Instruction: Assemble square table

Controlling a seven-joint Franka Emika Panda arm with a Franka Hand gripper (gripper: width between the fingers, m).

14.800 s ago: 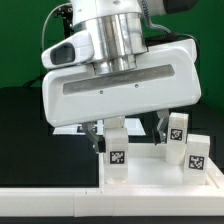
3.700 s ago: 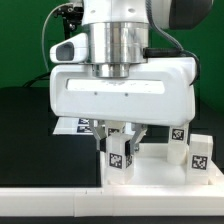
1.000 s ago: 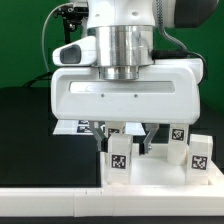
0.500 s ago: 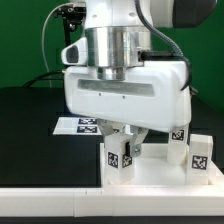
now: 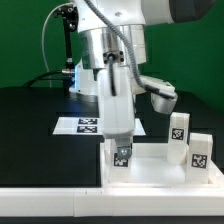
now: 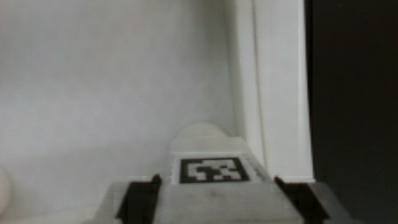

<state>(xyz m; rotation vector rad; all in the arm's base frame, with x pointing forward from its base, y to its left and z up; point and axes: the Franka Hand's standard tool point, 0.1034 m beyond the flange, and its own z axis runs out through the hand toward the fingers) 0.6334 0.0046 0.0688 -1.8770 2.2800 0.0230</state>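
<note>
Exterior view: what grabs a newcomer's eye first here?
The arm's gripper reaching straight down, shut on a tagged white leg standing at the near corner of the tray-like table top. Then two more tagged legs upright at the exterior view's right, and the marker board behind on the black table.

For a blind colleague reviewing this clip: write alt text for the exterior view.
A robot arm's two-finger gripper is closed on a short white table leg with a black-and-white square tag, holding it upright over the near corner of a white plastic square tabletop. Two more tagged white legs stand at the exterior view's right, and a flat white marker board lies on the black table behind.
</note>
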